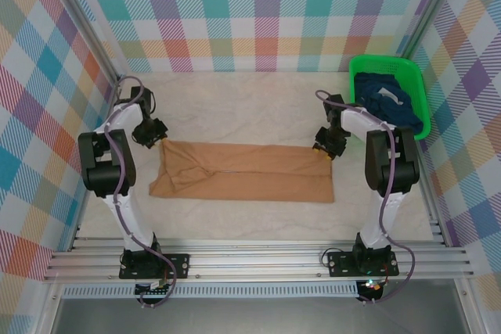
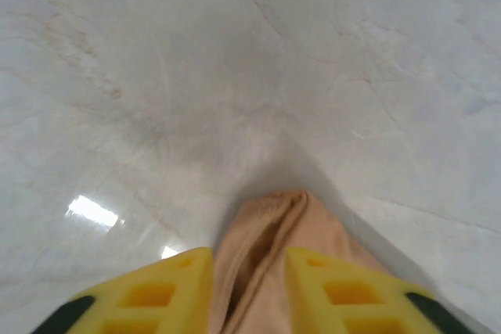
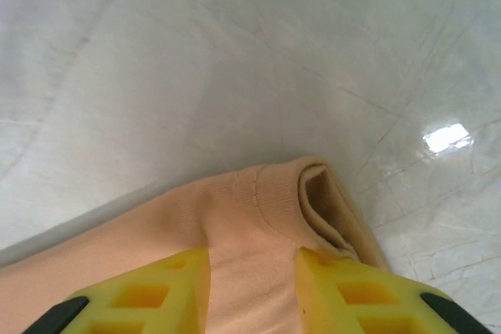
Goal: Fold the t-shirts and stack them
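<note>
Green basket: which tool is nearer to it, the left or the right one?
Right. The right tool is at the right end of the tan shirt, just left of the green basket. The left tool is at the shirt's left end, across the table from it.

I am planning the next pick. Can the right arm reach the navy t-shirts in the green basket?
Probably yes. The green basket with the navy t-shirts stands just beyond the right gripper, open on top. But the tan-orange t-shirt lies under its fingers; clear that first.

Pale table point(image 1: 258, 107), tan t-shirt point(image 1: 243, 171), green basket point(image 1: 387, 60)
</note>
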Action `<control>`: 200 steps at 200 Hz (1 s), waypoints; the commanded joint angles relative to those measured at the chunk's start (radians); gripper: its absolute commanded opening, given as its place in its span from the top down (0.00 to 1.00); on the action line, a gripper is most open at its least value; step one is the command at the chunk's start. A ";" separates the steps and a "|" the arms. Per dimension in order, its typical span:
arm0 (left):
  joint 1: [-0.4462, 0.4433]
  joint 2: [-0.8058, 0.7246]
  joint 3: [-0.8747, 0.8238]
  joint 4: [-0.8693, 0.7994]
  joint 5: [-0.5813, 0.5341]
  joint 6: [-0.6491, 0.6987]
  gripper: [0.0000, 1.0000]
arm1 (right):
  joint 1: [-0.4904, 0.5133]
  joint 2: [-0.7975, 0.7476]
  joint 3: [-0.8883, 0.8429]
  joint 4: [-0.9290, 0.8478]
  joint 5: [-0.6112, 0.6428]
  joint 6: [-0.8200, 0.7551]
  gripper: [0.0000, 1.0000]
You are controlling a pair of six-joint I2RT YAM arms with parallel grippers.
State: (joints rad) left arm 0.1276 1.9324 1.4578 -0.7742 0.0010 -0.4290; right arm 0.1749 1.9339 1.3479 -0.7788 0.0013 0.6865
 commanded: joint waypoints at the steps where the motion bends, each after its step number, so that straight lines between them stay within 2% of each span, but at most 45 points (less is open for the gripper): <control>1: 0.005 -0.203 -0.085 -0.066 0.019 -0.005 0.66 | 0.022 -0.126 -0.010 -0.001 0.032 -0.060 0.62; 31: -0.007 -0.356 -0.319 -0.040 0.175 -0.034 0.65 | 0.090 -0.220 -0.086 0.031 -0.037 -0.074 0.56; 52: -0.009 -0.401 -0.450 0.024 0.257 -0.046 0.65 | 0.130 -0.260 -0.175 0.161 -0.213 -0.067 0.53; 60: -0.010 -0.398 -0.474 0.037 0.275 -0.047 0.66 | 0.141 -0.259 -0.201 0.202 -0.278 -0.050 0.53; 80: -0.010 -0.384 -0.509 0.062 0.275 -0.037 0.69 | 0.172 -0.241 -0.242 0.242 -0.346 -0.013 0.54; 162: -0.011 -0.394 -0.462 0.061 0.225 -0.026 0.71 | 0.180 -0.202 -0.280 0.236 -0.335 0.012 0.56; 200: -0.010 -0.323 -0.462 0.106 0.226 -0.013 0.71 | 0.187 -0.181 -0.271 0.241 -0.337 0.019 0.56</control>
State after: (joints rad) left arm 0.1204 1.5703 0.9855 -0.6945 0.2352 -0.4549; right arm 0.3534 1.7313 1.0561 -0.5465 -0.3164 0.6956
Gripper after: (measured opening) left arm 0.288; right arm 0.437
